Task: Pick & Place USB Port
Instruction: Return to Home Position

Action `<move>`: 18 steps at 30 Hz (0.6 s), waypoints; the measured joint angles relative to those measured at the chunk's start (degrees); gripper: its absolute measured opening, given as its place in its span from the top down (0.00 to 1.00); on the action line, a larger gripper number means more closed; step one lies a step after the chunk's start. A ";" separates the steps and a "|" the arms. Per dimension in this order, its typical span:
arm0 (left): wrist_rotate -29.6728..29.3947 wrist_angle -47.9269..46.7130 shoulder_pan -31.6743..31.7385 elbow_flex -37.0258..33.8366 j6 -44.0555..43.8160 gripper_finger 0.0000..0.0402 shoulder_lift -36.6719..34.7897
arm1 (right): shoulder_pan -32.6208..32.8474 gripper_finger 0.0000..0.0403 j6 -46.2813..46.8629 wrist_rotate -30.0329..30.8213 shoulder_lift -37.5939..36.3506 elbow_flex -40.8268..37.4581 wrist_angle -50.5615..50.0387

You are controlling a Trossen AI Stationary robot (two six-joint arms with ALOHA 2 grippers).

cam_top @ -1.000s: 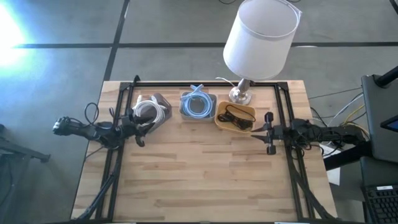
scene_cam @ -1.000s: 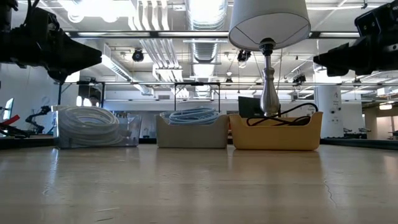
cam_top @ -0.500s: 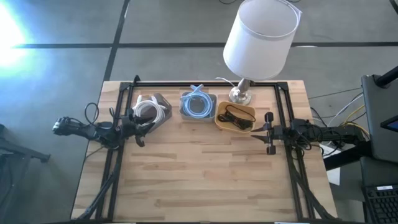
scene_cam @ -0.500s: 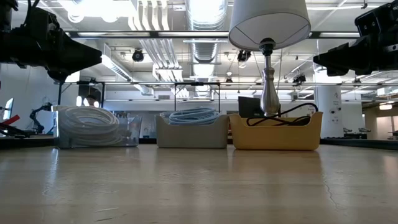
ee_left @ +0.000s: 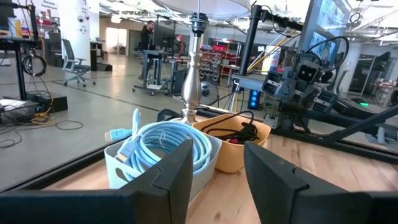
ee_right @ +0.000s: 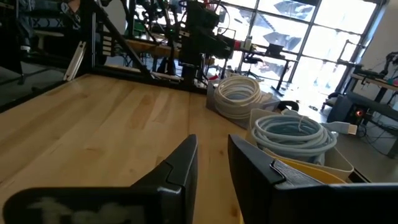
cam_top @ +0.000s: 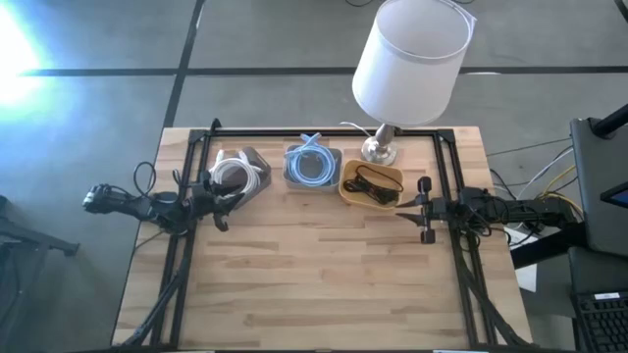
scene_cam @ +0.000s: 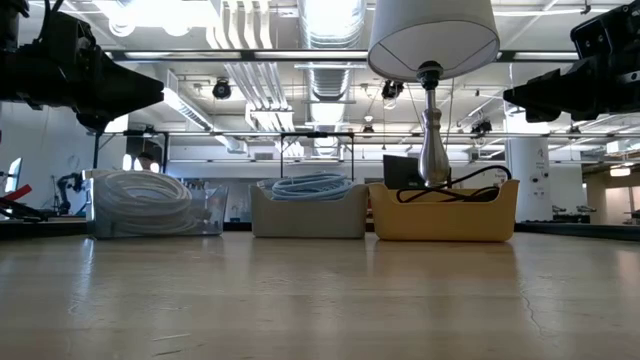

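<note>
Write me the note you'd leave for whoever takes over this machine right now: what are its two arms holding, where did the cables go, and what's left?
Left tool: open, empty, raised beside the clear bin of white cable.
Right tool: open, empty, raised just right of the yellow bin.
The black USB cable lies in the yellow bin; the blue cable is in the middle bin. No loose cable shows on the table.
Done: sorting looks finished.
Left: probably only parking both arms, if they are not home already.
</note>
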 joint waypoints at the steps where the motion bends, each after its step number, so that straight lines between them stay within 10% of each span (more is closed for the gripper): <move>1: 0.00 0.00 0.00 0.00 0.02 0.63 0.00 | 0.00 0.80 0.00 0.00 0.00 0.00 0.01; 18: 0.02 -0.02 0.00 0.00 0.06 0.63 0.00 | 0.00 0.81 0.00 0.02 0.00 0.02 0.01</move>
